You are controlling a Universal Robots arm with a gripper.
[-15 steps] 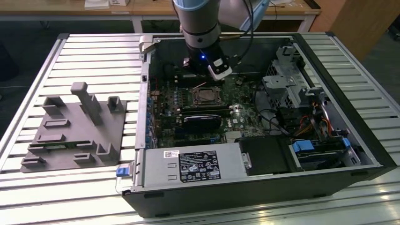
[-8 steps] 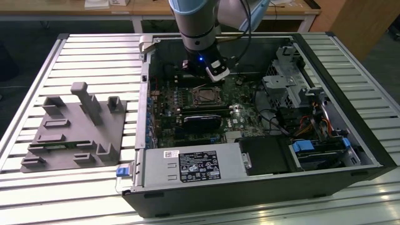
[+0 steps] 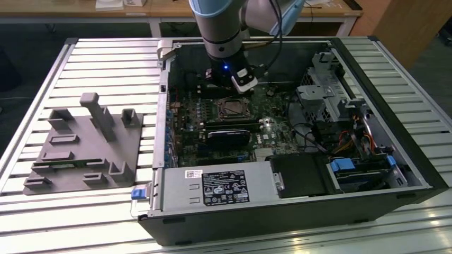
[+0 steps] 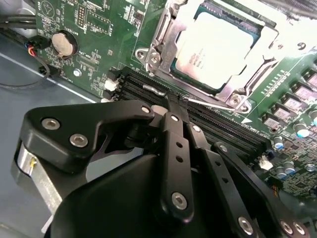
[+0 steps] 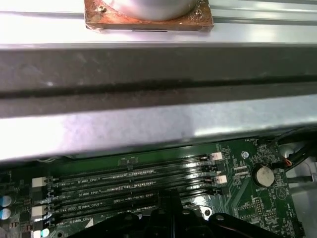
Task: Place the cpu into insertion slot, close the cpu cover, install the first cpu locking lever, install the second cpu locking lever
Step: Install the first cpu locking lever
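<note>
The cpu, a square chip with a pale silver top, lies in the insertion slot on the green board. The silver cpu cover lies flat around the chip as a frame. A thin silver lever runs along the cover's edge that faces the memory slots. My gripper hangs low over the black memory slots next to that edge, its black fingers drawn together with nothing between them. In the exterior view the gripper is just behind the socket. Its tip also shows above the memory slots in the first wrist view.
The board sits inside an open computer case on a slatted metal table. A grey fixture block stands at the exterior view's left. Drive cages and cables crowd the right. A round coin battery lies near the slots.
</note>
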